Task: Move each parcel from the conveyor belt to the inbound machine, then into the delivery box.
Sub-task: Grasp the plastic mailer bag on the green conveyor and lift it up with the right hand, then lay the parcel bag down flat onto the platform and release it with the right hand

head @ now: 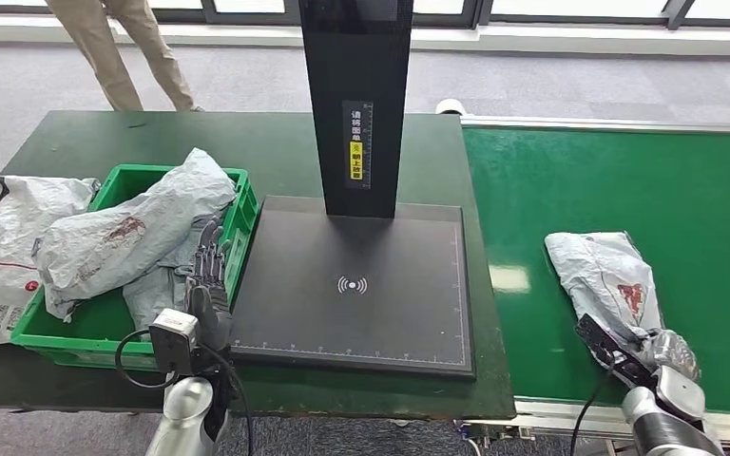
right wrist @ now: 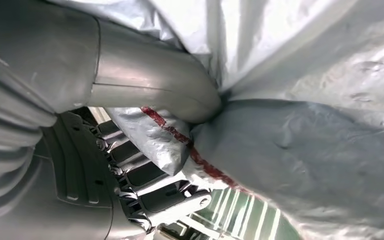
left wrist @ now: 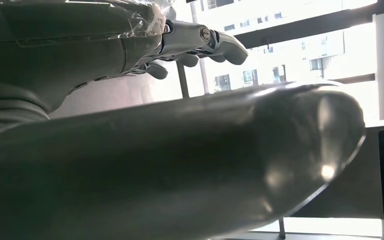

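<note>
Head view puts the grey parcel (head: 608, 280) on the green conveyor belt (head: 627, 180) at about four o'clock, with the right robot hand (head: 639, 350) at the parcel's near end. The inbound machine (head: 356, 285), a black scan plate under a tall post, sits at centre, and the green delivery box (head: 233, 223) at nine o'clock holds other parcels (head: 124, 237). The left robot hand (head: 209, 275) hovers by the box's right wall, fingers spread and holding nothing. Right wrist view adds what the head view cannot resolve: the thumb (right wrist: 155, 87) and fingers (right wrist: 145, 175) pinch a fold of the bag between them, so this robot hand grips the parcel. That hold looks shallow; the slack film could slip out on lifting, or the bag's weight could drag it free before reaching the plate.
</note>
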Motion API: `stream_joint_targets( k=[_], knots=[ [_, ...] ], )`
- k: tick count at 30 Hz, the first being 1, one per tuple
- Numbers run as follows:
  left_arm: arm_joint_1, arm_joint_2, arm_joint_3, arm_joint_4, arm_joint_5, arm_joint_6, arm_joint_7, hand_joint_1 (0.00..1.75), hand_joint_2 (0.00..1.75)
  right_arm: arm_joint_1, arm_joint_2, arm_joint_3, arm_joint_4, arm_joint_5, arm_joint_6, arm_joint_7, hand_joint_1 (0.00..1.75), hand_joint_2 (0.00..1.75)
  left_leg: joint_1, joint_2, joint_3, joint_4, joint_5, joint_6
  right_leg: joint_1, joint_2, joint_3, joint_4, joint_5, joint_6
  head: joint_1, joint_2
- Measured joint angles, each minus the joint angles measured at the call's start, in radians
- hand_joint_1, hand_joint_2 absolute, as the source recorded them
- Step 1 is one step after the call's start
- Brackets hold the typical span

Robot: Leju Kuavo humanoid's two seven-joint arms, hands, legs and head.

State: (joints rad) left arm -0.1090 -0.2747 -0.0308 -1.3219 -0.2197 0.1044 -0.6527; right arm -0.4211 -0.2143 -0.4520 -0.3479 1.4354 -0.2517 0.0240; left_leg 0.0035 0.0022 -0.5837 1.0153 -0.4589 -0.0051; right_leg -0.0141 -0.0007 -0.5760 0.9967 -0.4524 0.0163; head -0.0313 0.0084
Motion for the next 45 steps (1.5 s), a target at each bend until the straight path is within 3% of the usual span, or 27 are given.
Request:
stream_joint_targets(
  k=[4, 7, 9, 13, 16, 19, 25, 30, 36, 41, 45],
  knots=[
    [0.002, 0.000, 0.000, -0.001, 0.000, 0.002, 0.000, 0.00, 0.00, -0.009, 0.010, 0.000, 0.000, -0.001, -0.016, -0.005, 1.75, 1.75, 0.000, -0.002, -0.002, 0.000, 0.000, 0.000, 0.000, -0.001, 0.000, 0.000, 0.000, 0.000, 0.000, 0.000],
    [0.009, 0.000, 0.000, -0.008, 0.001, 0.010, -0.002, 0.00, 0.00, -0.018, 0.020, 0.000, -0.001, -0.021, -0.091, -0.045, 1.75, 1.75, -0.001, -0.002, -0.003, 0.000, 0.000, 0.000, -0.001, -0.001, -0.001, 0.000, 0.000, 0.000, 0.000, 0.000],
    [0.021, 0.000, 0.000, -0.023, 0.001, 0.018, -0.003, 0.00, 0.00, -0.029, 0.031, 0.000, -0.009, -0.066, -0.190, -0.115, 1.75, 1.75, -0.001, -0.002, -0.004, 0.000, 0.000, 0.000, -0.001, -0.001, -0.003, 0.001, 0.000, 0.000, 0.000, 0.000],
    [0.051, -0.001, 0.000, -0.053, -0.004, 0.026, -0.004, 0.00, 0.00, -0.030, 0.069, -0.001, -0.091, -0.247, -0.353, -0.346, 1.75, 1.75, -0.001, -0.002, -0.004, 0.000, 0.000, 0.000, -0.001, -0.002, -0.004, 0.000, 0.000, 0.000, 0.000, 0.000],
    [0.061, -0.002, 0.000, -0.065, -0.005, 0.022, -0.015, 0.00, 0.00, 0.016, 0.114, 0.010, -0.220, -0.402, -0.377, -0.475, 1.75, 1.75, 0.000, -0.005, -0.005, 0.000, 0.000, 0.000, 0.000, -0.005, -0.004, 0.001, -0.001, -0.001, 0.000, 0.000],
    [0.065, -0.005, 0.000, -0.077, 0.002, 0.001, -0.029, 0.00, 0.00, 0.111, 0.165, 0.065, -0.414, -0.509, -0.386, -0.538, 1.75, 1.75, 0.000, -0.007, -0.006, 0.000, 0.000, 0.000, 0.000, -0.007, -0.004, 0.001, -0.003, -0.001, 0.000, 0.000],
    [0.067, -0.017, 0.000, -0.091, -0.005, -0.031, -0.030, 0.00, 0.00, 0.314, 0.267, 0.279, -0.820, -0.484, -0.411, -0.520, 1.75, 1.75, 0.000, -0.007, -0.006, -0.001, 0.000, -0.001, 0.000, -0.007, -0.005, 0.001, -0.005, -0.002, 0.000, 0.000],
    [0.055, -0.022, 0.000, -0.084, -0.012, -0.057, -0.028, 0.00, 0.00, 0.410, 0.323, 0.466, -1.035, -0.461, -0.355, -0.474, 1.75, 1.75, 0.000, -0.006, -0.006, -0.001, 0.000, -0.001, 0.000, -0.007, -0.005, 0.001, -0.005, -0.002, 0.000, 0.000],
    [0.010, -0.023, 0.000, -0.036, -0.007, -0.073, -0.032, 0.00, 0.00, 0.450, 0.358, 0.628, -1.084, -0.456, -0.308, -0.459, 1.75, 1.75, 0.000, -0.006, -0.005, -0.001, 0.000, -0.001, 0.000, -0.006, -0.005, 0.001, -0.004, -0.002, 0.000, 0.000],
    [-0.002, -0.023, 0.000, -0.014, -0.005, -0.073, -0.035, 0.00, 0.00, 0.457, 0.362, 0.669, -1.093, -0.463, -0.299, -0.455, 1.75, 1.75, 0.000, -0.006, -0.006, -0.001, 0.000, -0.001, 0.000, -0.006, -0.005, 0.001, -0.004, -0.002, 0.000, 0.000],
    [-0.026, -0.023, 0.000, 0.014, 0.003, -0.079, -0.037, 0.00, 0.00, 0.453, 0.372, 0.684, -1.077, -0.479, -0.238, -0.430, 1.75, 1.75, 0.000, -0.006, -0.006, -0.001, 0.000, -0.001, 0.000, -0.006, -0.005, 0.001, -0.004, -0.002, 0.000, 0.000]
  ],
)
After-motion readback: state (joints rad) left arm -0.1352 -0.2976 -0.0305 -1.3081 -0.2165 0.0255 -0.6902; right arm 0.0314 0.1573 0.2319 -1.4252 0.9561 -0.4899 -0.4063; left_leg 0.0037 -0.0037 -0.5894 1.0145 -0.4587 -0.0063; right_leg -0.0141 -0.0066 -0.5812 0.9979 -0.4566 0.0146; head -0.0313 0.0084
